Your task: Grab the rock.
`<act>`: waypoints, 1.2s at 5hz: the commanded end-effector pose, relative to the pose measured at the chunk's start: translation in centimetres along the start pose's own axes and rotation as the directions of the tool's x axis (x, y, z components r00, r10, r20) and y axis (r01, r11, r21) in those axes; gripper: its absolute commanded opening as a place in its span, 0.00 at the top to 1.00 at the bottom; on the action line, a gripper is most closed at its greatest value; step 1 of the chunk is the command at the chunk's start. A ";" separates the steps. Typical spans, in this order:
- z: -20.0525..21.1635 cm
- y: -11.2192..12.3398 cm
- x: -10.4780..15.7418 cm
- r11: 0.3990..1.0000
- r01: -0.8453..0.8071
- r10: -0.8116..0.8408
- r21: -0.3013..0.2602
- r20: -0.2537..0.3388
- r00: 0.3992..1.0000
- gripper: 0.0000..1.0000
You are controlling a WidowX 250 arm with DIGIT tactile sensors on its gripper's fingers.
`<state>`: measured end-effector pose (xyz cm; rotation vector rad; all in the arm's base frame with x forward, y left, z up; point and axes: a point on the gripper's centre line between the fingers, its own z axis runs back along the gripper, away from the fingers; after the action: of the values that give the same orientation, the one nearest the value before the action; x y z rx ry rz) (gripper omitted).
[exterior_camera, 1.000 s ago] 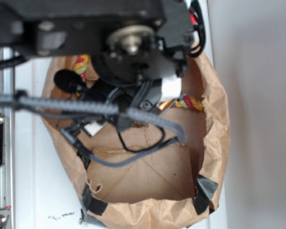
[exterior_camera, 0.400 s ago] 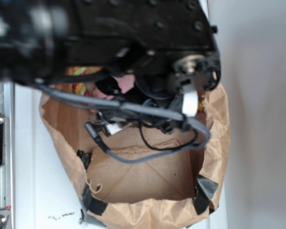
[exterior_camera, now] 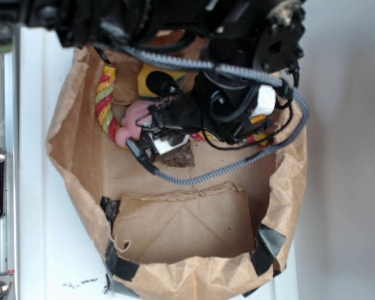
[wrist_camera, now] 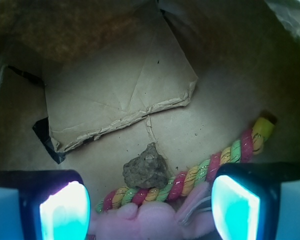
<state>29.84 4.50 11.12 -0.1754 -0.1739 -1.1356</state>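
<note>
The rock [wrist_camera: 145, 168], a rough grey-brown lump, lies on the brown paper bag's floor in the wrist view, touching a striped rope [wrist_camera: 205, 167]. From the exterior view only its dark edge [exterior_camera: 179, 157] shows below the arm. My gripper [wrist_camera: 149, 210] is open, its two glowing pads wide apart at the bottom of the wrist view. The pink plush toy [wrist_camera: 155, 220] sits between the pads; the rock lies just beyond them, apart from both. In the exterior view the gripper [exterior_camera: 165, 134] hangs inside the bag over the toy.
A paper bag [exterior_camera: 75, 156] with taped corners walls in everything. A folded paper flap [exterior_camera: 184, 219] covers the near floor. A yellow sponge [exterior_camera: 151, 78] sits at the back. The arm's grey cable [exterior_camera: 237, 165] loops over the bag floor.
The arm has swung toward the back of the bag and the gripper has dropped lower inside it, uncovering the rope, pink toy and sponge.
</note>
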 end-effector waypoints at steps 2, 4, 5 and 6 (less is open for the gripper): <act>1.8 -0.1 0.9 0.998 0.024 -0.025 0.055 0.011 1.000 0.00; -0.6 -1.0 2.2 0.988 0.122 -0.123 0.092 0.013 0.992 0.00; -0.6 -1.1 3.1 0.985 0.137 -0.140 0.106 0.019 0.990 0.00; -1.2 -1.4 3.5 0.983 0.154 -0.155 0.096 0.005 0.988 0.00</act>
<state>30.19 1.69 8.84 -0.1268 -0.2164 -1.2486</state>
